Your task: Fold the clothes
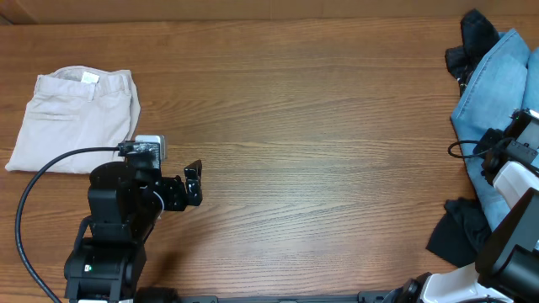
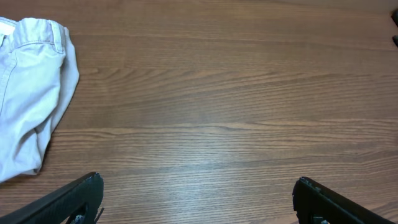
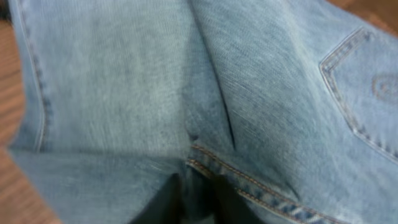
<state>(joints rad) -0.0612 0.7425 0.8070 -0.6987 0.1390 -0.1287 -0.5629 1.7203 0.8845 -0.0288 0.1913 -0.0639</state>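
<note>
The clothes, light-blue denim jeans (image 1: 495,88), lie bunched at the table's far right edge. In the right wrist view the jeans (image 3: 137,93) fill the frame, with a stitched back pocket (image 3: 367,93) at the right. My right gripper (image 3: 196,190) has its two dark fingers drawn close together, pinching a fold of denim at an orange-stitched seam. From overhead, the right arm (image 1: 509,164) sits on top of the jeans and hides the grip. My left gripper (image 1: 195,181) hovers open over bare wood at the lower left, far from the jeans, and nothing lies between its fingers (image 2: 81,196).
Folded beige trousers (image 1: 72,118) lie at the far left, just behind the left arm, and show in the left wrist view as trousers (image 2: 31,93). Black cloth (image 1: 474,38) lies above the jeans, more black cloth (image 1: 459,237) below them. The wooden table (image 1: 320,126) spans between the arms.
</note>
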